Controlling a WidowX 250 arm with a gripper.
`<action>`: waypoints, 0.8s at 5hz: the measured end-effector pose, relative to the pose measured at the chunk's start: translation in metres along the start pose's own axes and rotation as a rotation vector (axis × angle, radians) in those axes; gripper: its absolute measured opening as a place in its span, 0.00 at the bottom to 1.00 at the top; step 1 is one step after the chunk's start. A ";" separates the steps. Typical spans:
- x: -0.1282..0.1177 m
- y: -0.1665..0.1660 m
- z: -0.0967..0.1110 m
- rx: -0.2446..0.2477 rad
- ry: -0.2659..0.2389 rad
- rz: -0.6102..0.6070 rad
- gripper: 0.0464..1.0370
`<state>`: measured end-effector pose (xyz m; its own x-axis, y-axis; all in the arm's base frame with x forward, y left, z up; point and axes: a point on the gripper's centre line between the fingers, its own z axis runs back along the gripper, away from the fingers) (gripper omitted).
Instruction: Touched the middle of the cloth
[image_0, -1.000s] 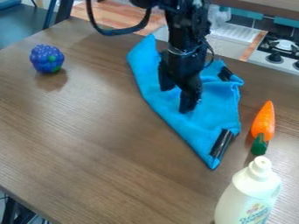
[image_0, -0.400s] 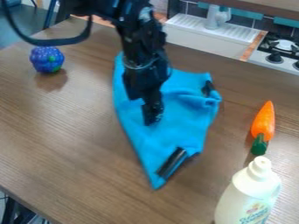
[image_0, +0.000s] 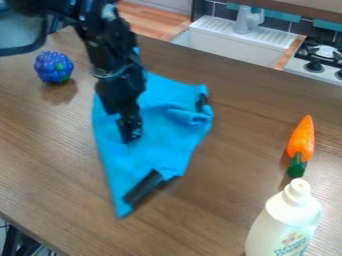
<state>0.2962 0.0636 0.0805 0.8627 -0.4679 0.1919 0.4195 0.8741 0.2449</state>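
Over the left-centre part of the blue cloth (image_0: 161, 135) stands the black gripper (image_0: 129, 131), its tip down against the fabric. The cloth lies spread on the brown table, with a pointed corner toward the table's front and some folds at its right side. A black strip crosses the cloth near its lower corner, and a smaller black piece is at its upper right edge. The arm hides part of the cloth's upper left. How the two fingers stand relative to each other cannot be made out.
A blue-purple berry toy (image_0: 53, 67) sits left of the arm. On the right lie an orange carrot toy (image_0: 301, 141) and, nearer, an upright white bottle (image_0: 286, 220). Behind the table's far edge are a sink (image_0: 227, 45) and a stove (image_0: 320, 59).
The gripper has moved left and slightly toward the front, and the cloth has slid left along with it. The berry, carrot and bottle have stayed put.
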 end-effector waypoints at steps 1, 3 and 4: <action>-0.014 0.006 0.001 0.012 0.020 0.001 0.96; -0.007 0.007 -0.001 -0.009 0.009 -0.013 0.96; 0.012 0.004 0.000 -0.025 -0.024 -0.022 0.96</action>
<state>0.3087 0.0610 0.0834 0.8464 -0.4896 0.2095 0.4455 0.8665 0.2255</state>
